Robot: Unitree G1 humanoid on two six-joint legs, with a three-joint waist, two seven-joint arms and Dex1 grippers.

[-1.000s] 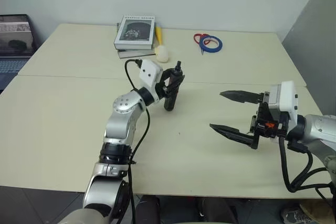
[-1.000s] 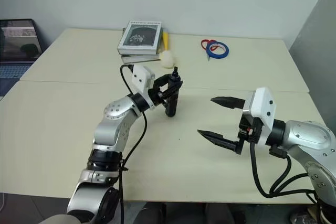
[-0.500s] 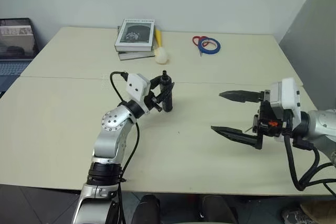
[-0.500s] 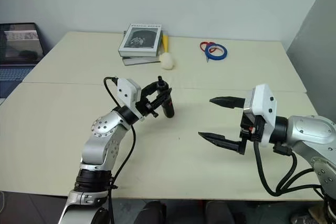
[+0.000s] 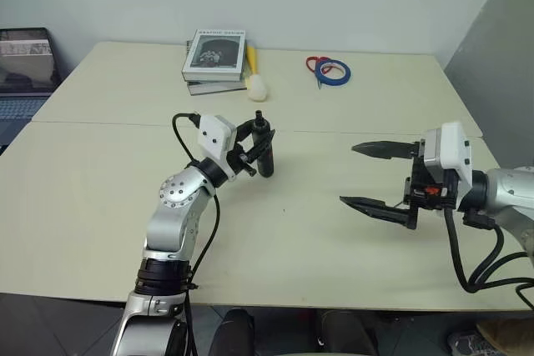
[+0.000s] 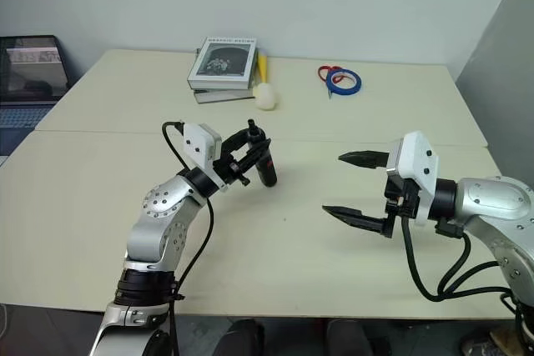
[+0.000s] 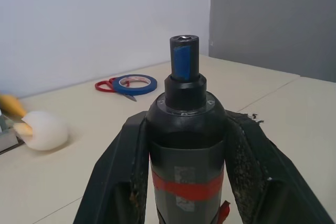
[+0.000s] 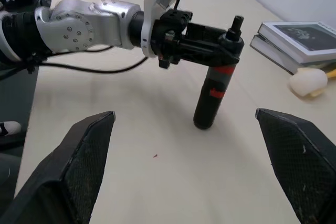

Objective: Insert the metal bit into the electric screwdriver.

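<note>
My left gripper [image 5: 260, 146] is shut on the electric screwdriver [image 5: 265, 154], a black cylinder with red bands. It holds the tool upright over the middle of the table, lower end close to the tabletop. In the left wrist view the screwdriver [image 7: 186, 124] stands between the two fingers [image 7: 118, 177], its socket end with a blue patch pointing up. My right gripper [image 5: 349, 174] hangs open to the right of the tool, well apart from it, with nothing between its fingers [image 8: 86, 156]. The right wrist view looks across at the screwdriver [image 8: 215, 93]. The metal bit shows only in part, as a thin dark line by my right gripper's lower finger.
At the back of the cream table [image 5: 100, 206] lie stacked books [image 5: 214, 57], a white and yellow object [image 5: 256, 82], red scissors [image 5: 314, 62] and a blue tape roll [image 5: 335, 72]. A laptop [image 5: 23, 64] stands beyond the left edge. A grey panel [image 5: 501, 47] rises at the right.
The camera view has barely shifted. My left gripper has drawn back a little toward me with the screwdriver still in it. The right gripper has drifted slightly to the right, still open.
</note>
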